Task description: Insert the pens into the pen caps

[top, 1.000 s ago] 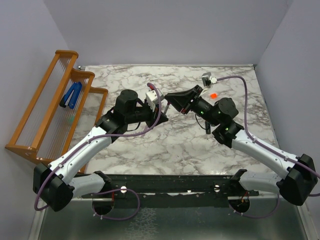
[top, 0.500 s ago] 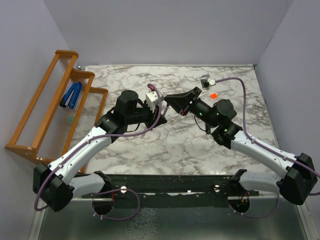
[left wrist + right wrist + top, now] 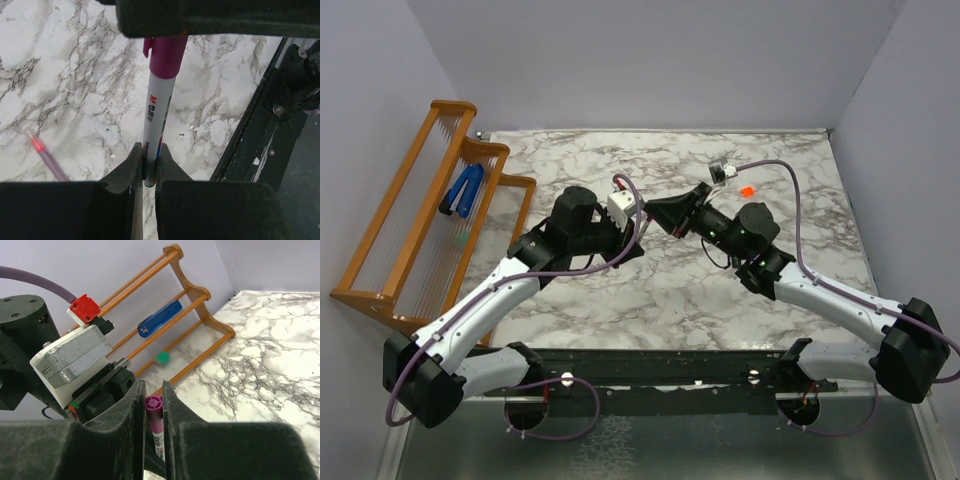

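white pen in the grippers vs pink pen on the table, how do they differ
The white pen has a printed barrel and a magenta cap; the pink pen is plain, red tip bare. The white pen is held above the table by the left gripper and right gripper; the pink pen lies loose on it. Both are slim.

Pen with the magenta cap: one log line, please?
left fingers: shut on white pen | right fingers: shut on magenta cap

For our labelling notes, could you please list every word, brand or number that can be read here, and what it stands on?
"M&G", red, probably: on the white pen, below its magenta cap.
Blue characters beneath it: too blurred to read.
Nothing else is legible.
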